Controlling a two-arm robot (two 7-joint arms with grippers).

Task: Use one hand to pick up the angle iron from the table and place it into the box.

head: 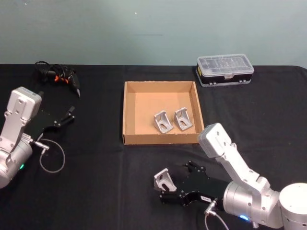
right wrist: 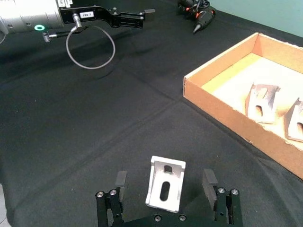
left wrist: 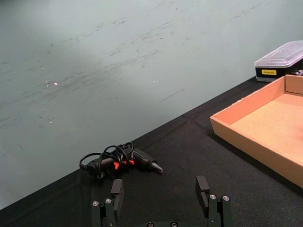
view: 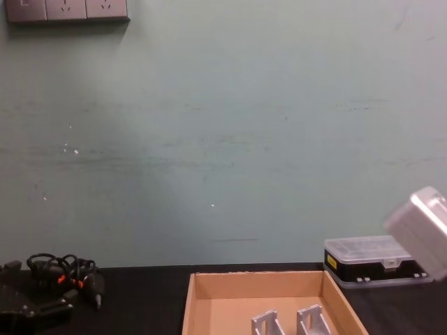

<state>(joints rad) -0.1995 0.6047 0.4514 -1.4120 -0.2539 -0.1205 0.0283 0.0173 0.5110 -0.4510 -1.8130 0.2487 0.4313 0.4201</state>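
One silver angle iron [head: 162, 178] [right wrist: 165, 188] rests on the black table [head: 96, 191] in front of the box. My right gripper [head: 173, 182] [right wrist: 165, 182] is open around it, one finger on each side and a gap on both sides. The tan cardboard box [head: 128, 112] [right wrist: 222, 104] [view: 199, 296] holds two more angle irons [head: 163, 122] [head: 183, 119], side by side near its front wall. My left gripper [head: 66, 117] [left wrist: 160, 188] is open and holds nothing, low over the table's left part.
A black corded tool with orange marks [head: 60, 76] [left wrist: 120, 162] lies at the back left. A black case with a clear lid [head: 224, 70] [view: 370, 259] stands behind the box to the right. A cable loop [head: 52, 158] hangs from the left wrist.
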